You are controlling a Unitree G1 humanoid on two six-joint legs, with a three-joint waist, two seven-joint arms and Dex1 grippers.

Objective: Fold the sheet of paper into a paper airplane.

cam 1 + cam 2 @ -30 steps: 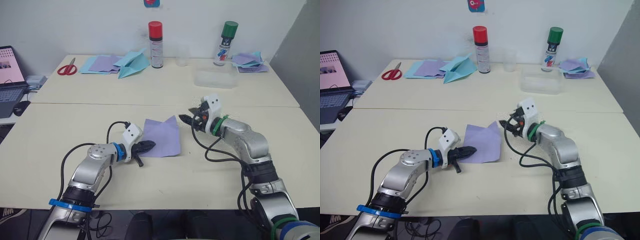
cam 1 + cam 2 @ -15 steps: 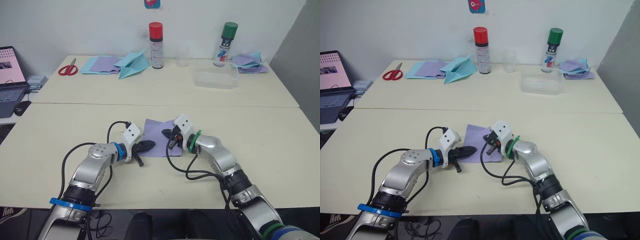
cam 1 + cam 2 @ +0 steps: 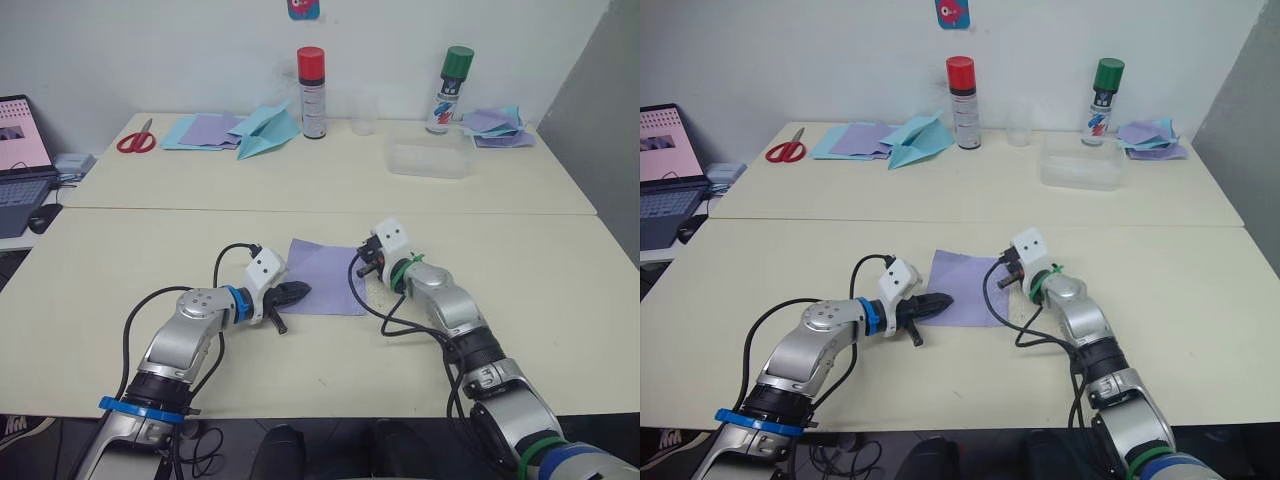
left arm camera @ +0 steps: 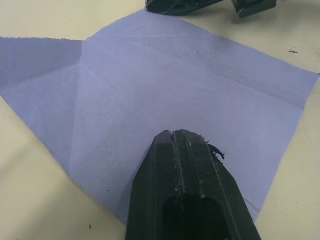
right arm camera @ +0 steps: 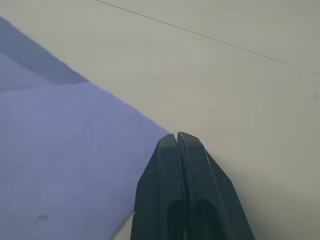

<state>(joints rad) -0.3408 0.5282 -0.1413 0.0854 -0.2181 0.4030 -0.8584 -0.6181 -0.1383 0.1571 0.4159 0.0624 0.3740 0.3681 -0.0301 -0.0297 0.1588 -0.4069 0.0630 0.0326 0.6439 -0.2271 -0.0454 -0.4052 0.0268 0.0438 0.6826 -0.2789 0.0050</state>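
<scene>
Two cream tables (image 3: 300,360) stand end to end against a white wall, seam running across between them. Sheet of paper (image 3: 322,277), lavender, creased, lies flat on the near table between the two pincers. Left gripper (image 3: 297,292): fingers pressed together, tips resting on the sheet's near-left part, paper spreading out ahead of them; the left wrist view shows crease lines fanning from one corner. Right gripper (image 5: 177,137): fingers also closed tight with nothing between them, tips at the sheet's right edge; whether they touch the paper or the bare tabletop just beside it cannot be told. The right pincer's black fingers show past the far edge of the sheet in the left wrist view. Black cables loop from both wrists. Far table, well beyond both pincers: red-handled scissors (image 3: 133,137) far out to the left, then a spread of light-blue and purple sheets (image 3: 205,129) with a light-blue paper plane (image 3: 263,133) on them, a red-capped spray can (image 3: 312,91), a small clear cup (image 3: 363,117), a clear plastic tray (image 3: 432,158) beyond the right pincer, a green-capped spray can (image 3: 452,87), and another pile of purple and blue sheets (image 3: 497,125). Laptop (image 3: 20,160) at far left on a lower desk.
</scene>
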